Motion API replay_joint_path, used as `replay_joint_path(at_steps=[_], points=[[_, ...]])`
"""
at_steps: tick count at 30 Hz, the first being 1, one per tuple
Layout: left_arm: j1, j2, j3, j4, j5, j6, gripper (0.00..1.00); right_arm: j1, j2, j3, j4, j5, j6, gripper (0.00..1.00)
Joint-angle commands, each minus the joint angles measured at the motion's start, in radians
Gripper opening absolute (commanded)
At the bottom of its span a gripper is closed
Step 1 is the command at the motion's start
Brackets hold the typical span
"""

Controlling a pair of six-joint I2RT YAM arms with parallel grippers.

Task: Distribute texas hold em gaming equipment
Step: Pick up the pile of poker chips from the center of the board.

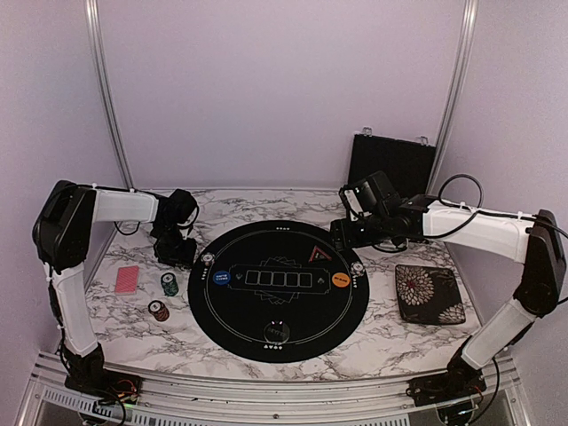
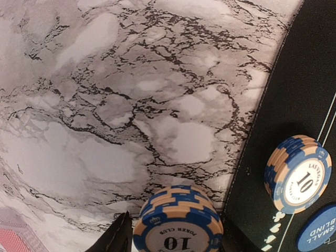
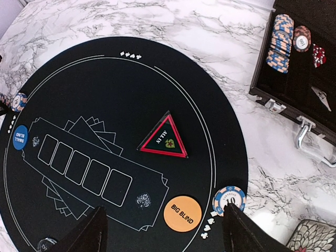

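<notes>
Left gripper [image 2: 175,231] is clamped on a blue stack [image 2: 181,207] of chips at the bottom edge of its wrist view, over the marble table [image 2: 131,105] just beside the rim of the round mat [image 2: 294,79]. A second blue stack [image 2: 298,173] stands on the mat at lower right, just above the blue button [image 2: 317,228]. Right gripper [image 3: 164,210] hangs over the mat with fingers wide apart and nothing between them. The orange button [image 3: 182,214] and a third blue stack [image 3: 229,198] lie near the bottom of that view, the triangle [image 3: 164,137] at centre, the open case [image 3: 299,79] at upper right. Overhead, a red card [image 1: 127,280], green stack [image 1: 169,284] and red stack [image 1: 159,311] sit on marble at lower left. The floral pad [image 1: 428,293] lies right of the mat.
</notes>
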Motion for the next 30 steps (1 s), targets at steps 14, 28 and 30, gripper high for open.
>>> replay_joint_path(at_steps=[14, 28, 30], points=[[-0.017, 0.010, 0.007, -0.028, -0.017, 0.013, 0.33, 0.011, -0.023, -0.005, 0.026, 0.009, 0.015, 0.73], [-0.017, -0.066, -0.027, 0.019, -0.025, -0.013, 0.31, 0.013, -0.013, -0.003, 0.029, 0.010, 0.016, 0.73], [-0.018, -0.071, -0.031, 0.024, -0.025, -0.017, 0.31, 0.014, -0.010, -0.003, 0.029, 0.009, 0.016, 0.73]])
